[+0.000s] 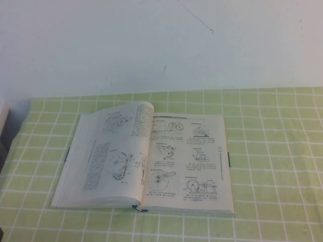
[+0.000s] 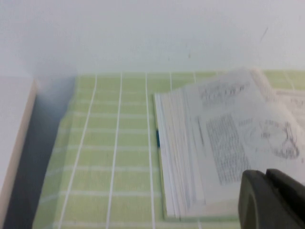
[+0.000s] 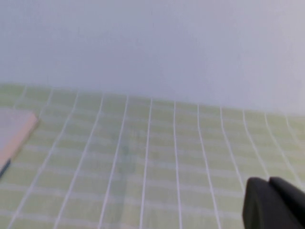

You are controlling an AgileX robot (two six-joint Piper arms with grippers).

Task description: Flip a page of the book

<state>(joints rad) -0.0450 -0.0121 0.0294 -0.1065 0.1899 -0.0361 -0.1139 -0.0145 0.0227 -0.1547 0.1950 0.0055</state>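
The book (image 1: 146,159) lies open and flat on the green checked tablecloth, left of the table's middle, with dark teal cover edges showing at its sides and spine. Both open pages carry black machine drawings; the left page (image 1: 116,151) bulges up a little near the spine, and the right page (image 1: 189,161) lies flat. My left gripper (image 2: 267,174) is shut and empty, held up well short of the book's (image 2: 228,143) left half. My right gripper (image 3: 269,180) is shut and empty over bare cloth, with a corner of the book (image 3: 14,129) far from it. Neither gripper shows in the high view.
The green checked tablecloth (image 1: 272,151) covers the table up to a white wall behind. A pale box-like object (image 2: 14,133) stands beyond the cloth's left edge, also in the high view (image 1: 4,118). Bare cloth lies right of the book.
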